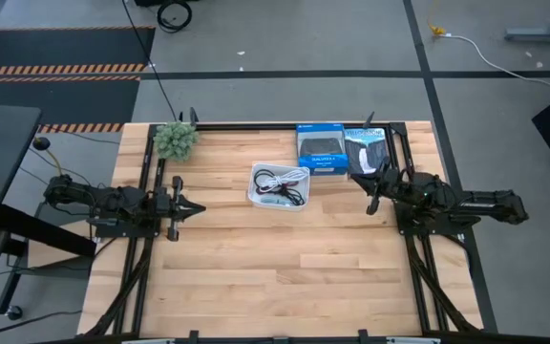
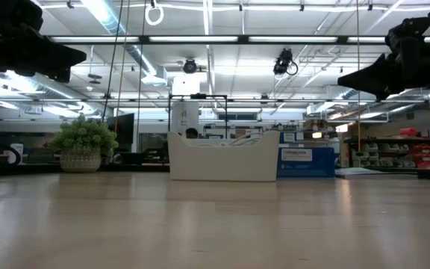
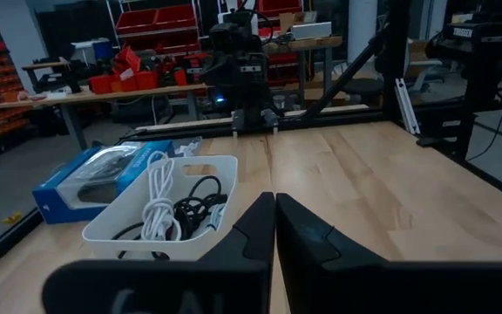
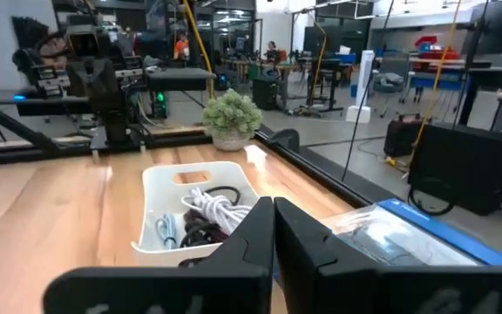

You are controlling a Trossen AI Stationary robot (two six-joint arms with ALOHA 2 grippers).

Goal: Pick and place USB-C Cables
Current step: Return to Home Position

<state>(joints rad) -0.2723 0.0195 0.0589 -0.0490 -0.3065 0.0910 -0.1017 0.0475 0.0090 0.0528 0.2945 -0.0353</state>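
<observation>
White bin (image 2: pixel 222 161), one only, sits on your worktop (image 1: pixel 285 277) toward the far edge, between the two hands. You can count three cables inside it, tangled together: one white (image 3: pixel 157 205), one black (image 3: pixel 200 196) and one small light blue (image 4: pixel 165 232). Whether more lie beneath, you cannot tell. Your left hand (image 3: pixel 274 199) hovers well apart from the bin, fingers pressed together, holding nothing. Your right hand (image 4: pixel 274 202) hovers nearer the bin's other side, likewise closed on nothing. One plant (image 1: pixel 176 139), one blue box (image 1: pixel 320 149) and one dark packet (image 1: pixel 366 153) line the far edge. Bare wood runs from the bin to the near edge.
</observation>
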